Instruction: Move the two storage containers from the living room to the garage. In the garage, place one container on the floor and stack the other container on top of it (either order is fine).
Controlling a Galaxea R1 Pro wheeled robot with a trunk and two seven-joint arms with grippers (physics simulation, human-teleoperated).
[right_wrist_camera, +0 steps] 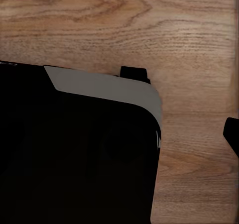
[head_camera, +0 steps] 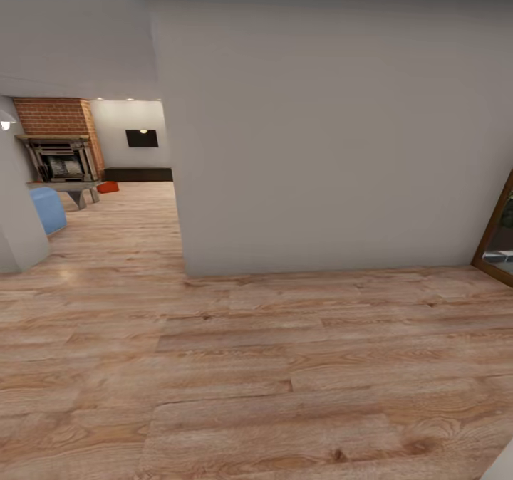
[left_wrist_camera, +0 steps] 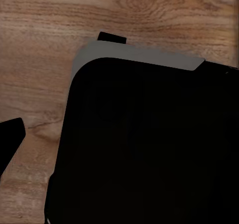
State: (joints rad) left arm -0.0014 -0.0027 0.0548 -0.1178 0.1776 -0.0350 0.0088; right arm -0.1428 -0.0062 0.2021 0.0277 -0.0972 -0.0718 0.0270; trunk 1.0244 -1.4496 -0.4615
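Note:
Far down the opening at the left lies the living room (head_camera: 132,206), with its brick fireplace (head_camera: 60,154), black wall TV (head_camera: 142,138) and long low dark cabinet (head_camera: 139,174). One red-orange storage container (head_camera: 108,187) sits on the wood floor there, between the fireplace and the cabinet. The garage and its floor are out of view. Both wrist views look down at my black base (left_wrist_camera: 149,149) (right_wrist_camera: 74,159) over wood planks. A dark tip (left_wrist_camera: 10,140) (right_wrist_camera: 232,134) juts in at the edge of each. Neither view lets me tell open from shut.
A broad grey-white wall (head_camera: 320,145) stands straight ahead, its corner bordering the opening to the left. A blue seat (head_camera: 47,208) sits by the left wall near the fireplace. A wooden door frame (head_camera: 494,234) shows at the right edge. Light wood floor (head_camera: 285,366) stretches in front.

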